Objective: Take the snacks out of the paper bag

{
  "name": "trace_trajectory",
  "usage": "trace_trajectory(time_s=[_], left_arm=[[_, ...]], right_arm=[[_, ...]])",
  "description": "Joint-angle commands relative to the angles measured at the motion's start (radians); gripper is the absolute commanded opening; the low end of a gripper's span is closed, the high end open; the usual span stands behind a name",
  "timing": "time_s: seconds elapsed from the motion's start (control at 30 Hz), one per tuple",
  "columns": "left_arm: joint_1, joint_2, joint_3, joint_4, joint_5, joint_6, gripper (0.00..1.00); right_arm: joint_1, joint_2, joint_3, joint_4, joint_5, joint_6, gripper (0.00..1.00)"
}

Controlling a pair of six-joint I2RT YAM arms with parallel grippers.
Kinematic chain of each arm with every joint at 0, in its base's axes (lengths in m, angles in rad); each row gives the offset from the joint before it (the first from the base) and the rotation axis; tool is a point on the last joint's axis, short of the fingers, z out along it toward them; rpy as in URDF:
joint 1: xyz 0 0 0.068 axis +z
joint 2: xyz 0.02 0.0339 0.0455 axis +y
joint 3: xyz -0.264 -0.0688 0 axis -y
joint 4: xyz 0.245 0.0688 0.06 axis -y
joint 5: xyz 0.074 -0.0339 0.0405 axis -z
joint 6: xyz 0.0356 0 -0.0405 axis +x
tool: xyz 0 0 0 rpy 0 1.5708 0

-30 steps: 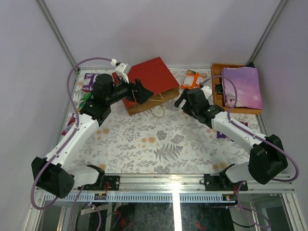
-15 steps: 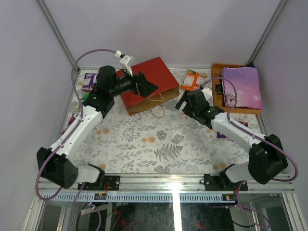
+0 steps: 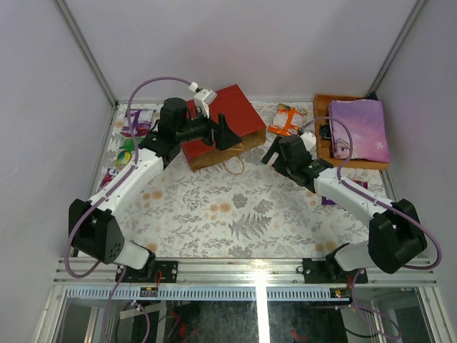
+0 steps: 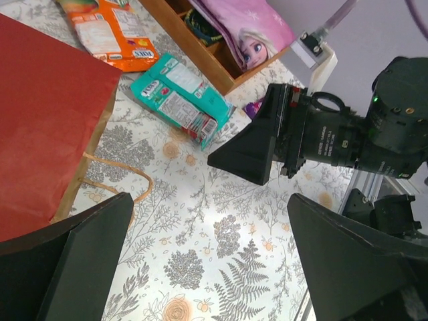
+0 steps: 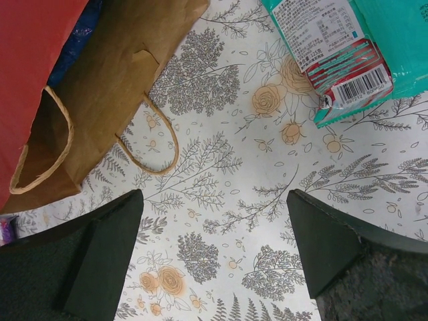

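Left claw (image 3: 227, 134) has swung right over the paper bag (image 3: 232, 107), jaws wide, empty; right claw (image 3: 271, 151) hangs released beside the bag's mouth. Bag lies flat on the counter (image 3: 235, 207), mouth toward both claws, blue snack (image 5: 77, 33) showing inside, probably to ease reaching in.

Paper bag (image 3: 230, 108): we find it lying flat at the rear of the table (image 3: 235, 214), left of centre, handles toward the front.
Tray (image 3: 320, 107): rear right corner.
First packet (image 3: 285, 118): on the table between bag and tray.
Second packet (image 4: 179, 99): just in front of the first.
Further packets (image 3: 137, 120): we see them left of the bag.
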Motion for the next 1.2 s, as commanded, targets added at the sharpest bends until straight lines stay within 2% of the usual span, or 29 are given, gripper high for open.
trace_trajectory(time_s=[0.0, 0.07, 0.2, 0.27, 0.33, 0.43, 0.5, 0.63, 0.7, 0.83, 1.07, 1.17], left_arm=[[-0.029, 0.038, 0.001, -0.031, 0.015, 0.069, 1.00], [-0.048, 0.038, 0.020, -0.067, -0.029, 0.110, 1.00], [-0.143, -0.059, -0.016, -0.027, -0.327, 0.199, 1.00], [-0.164, -0.125, -0.092, 0.088, -0.365, 0.246, 1.00], [-0.162, -0.167, -0.153, 0.179, -0.428, 0.220, 1.00], [-0.152, -0.157, -0.154, 0.147, -0.477, 0.210, 1.00], [-0.151, -0.135, -0.138, 0.115, -0.439, 0.228, 1.00], [-0.152, -0.094, -0.084, 0.050, -0.222, 0.265, 1.00], [-0.151, -0.073, -0.061, 0.031, -0.165, 0.235, 1.00], [-0.153, -0.019, -0.001, -0.031, -0.277, 0.075, 1.00], [-0.158, 0.122, 0.065, -0.147, -0.232, 0.017, 1.00], [-0.157, 0.207, 0.159, -0.268, -0.298, 0.000, 1.00]], right_arm=[[-0.012, -0.019, -0.006, 0.037, 0.019, -0.002, 0.97], [-0.014, -0.022, -0.007, 0.035, 0.017, -0.004, 0.97], [-0.019, -0.029, -0.017, 0.041, 0.022, -0.007, 0.97], [-0.024, -0.032, -0.024, 0.046, 0.019, -0.007, 0.97], [-0.027, -0.031, -0.027, 0.049, 0.012, -0.007, 0.97], [-0.032, -0.032, -0.033, 0.052, 0.005, -0.008, 0.97], [-0.035, -0.035, -0.040, 0.056, 0.004, -0.010, 0.97], [-0.047, -0.037, -0.049, 0.059, -0.002, -0.011, 0.97], [-0.050, -0.037, -0.051, 0.062, -0.008, -0.010, 0.96], [-0.057, -0.037, -0.058, 0.069, -0.018, -0.008, 0.96], [-0.066, -0.039, -0.068, 0.076, -0.032, -0.007, 0.96], [-0.073, -0.044, -0.074, 0.080, -0.030, -0.010, 0.96]])
